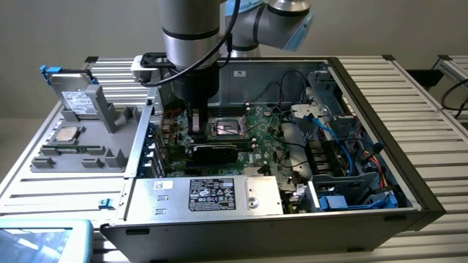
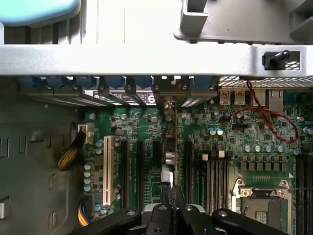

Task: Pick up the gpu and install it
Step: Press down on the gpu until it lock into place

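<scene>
Looking into the computer case [image 1: 365,219], we see our hand [image 2: 170,193] closed just above the gpu [image 2: 169,142]. It stands on edge over the motherboard [image 2: 230,132].

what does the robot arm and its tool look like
The arm is a thick silver-grey tube with a black band and light blue joint caps. A black cable runs down its side. Below it sits a black wrist section, and the tool is black with slim fingers and screw-pinned links.

An open computer case [image 1: 365,219] lies on the worktop [image 1: 431,98]. The arm [image 1: 190,33] reaches down inside, its tool [image 1: 196,129] just above the gpu [image 1: 212,149], left of the CPU socket [image 1: 228,127] on the motherboard [image 1: 267,145].
</scene>
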Controlling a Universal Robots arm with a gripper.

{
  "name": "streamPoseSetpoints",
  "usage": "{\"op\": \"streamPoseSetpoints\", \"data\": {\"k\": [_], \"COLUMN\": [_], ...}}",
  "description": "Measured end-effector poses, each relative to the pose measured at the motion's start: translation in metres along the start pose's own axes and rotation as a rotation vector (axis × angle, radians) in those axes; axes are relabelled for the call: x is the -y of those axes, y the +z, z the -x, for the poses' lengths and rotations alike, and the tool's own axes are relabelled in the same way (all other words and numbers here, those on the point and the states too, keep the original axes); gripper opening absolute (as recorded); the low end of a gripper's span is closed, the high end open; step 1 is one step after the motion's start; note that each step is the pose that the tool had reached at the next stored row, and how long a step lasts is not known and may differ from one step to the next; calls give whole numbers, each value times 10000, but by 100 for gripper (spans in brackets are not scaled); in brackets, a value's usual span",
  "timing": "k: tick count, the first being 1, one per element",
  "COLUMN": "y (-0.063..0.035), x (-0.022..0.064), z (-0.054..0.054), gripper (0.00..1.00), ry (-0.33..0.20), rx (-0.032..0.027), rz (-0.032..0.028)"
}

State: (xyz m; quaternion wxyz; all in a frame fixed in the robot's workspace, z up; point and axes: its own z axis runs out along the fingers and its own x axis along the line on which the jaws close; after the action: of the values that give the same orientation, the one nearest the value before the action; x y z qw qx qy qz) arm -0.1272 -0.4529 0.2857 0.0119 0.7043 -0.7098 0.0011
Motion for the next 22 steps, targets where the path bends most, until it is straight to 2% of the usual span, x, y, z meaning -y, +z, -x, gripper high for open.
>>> {"op": "streamPoseSetpoints", "data": {"k": [4,12,15,18,19,22], "y": [29,102,143,185,204,211], "x": [-35,-118,-146,-161,-161,-166], "z": [23,62,66,67,69,69], "gripper": [12,12,12,12,12,12], "ry": [20,76,102,122,127,145], "rx": [2,6,6,-12,3,-1], "rz": [-153,-361,-409,-420,-435,-450]}}
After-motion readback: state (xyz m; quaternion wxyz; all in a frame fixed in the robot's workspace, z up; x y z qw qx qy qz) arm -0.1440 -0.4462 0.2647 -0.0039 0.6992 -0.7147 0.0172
